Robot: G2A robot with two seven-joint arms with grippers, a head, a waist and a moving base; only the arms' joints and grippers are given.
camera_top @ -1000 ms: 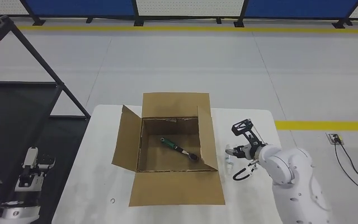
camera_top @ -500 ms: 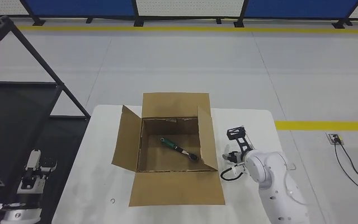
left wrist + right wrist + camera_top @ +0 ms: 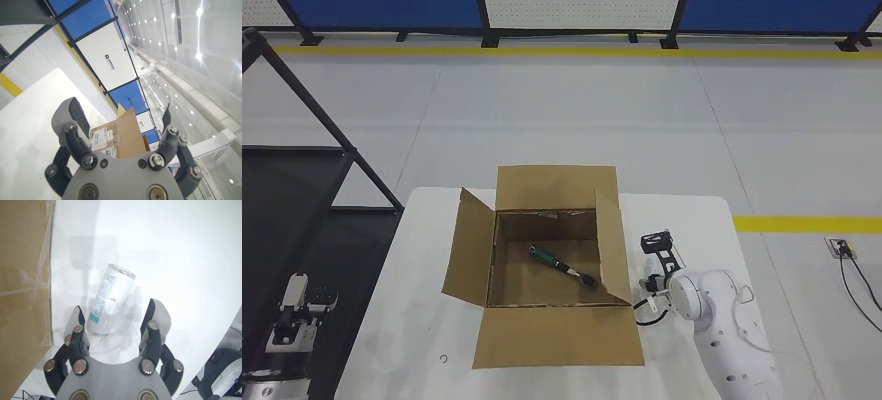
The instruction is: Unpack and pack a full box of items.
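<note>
Overhead, a cardboard box sits on a white table with all four flaps folded outward. A green-handled wrench lies slantwise on the box floor, roughly in the middle. The right gripper is low over the table just beside the box's right flap, largely covered by its own arm, so its fingers cannot be judged from here. The left gripper is off the table's left edge, well apart from the box.

In the left wrist view, the left gripper points upward toward the hall, its fingers spread wide with nothing between them. Beyond it stand a raised flap and the labelled side of the box, with a bare stretch of table in front.

In the right wrist view, the right gripper looks down at the table, its fingers spread wide and clamping nothing. A clear bottle with a printed label lies on its side on the table between the fingers. One end of the bottle is close against one finger and well clear of the other. Whether it touches the near finger cannot be told. The box, with a strip of clear tape along its edge, is near the bottle.
</note>
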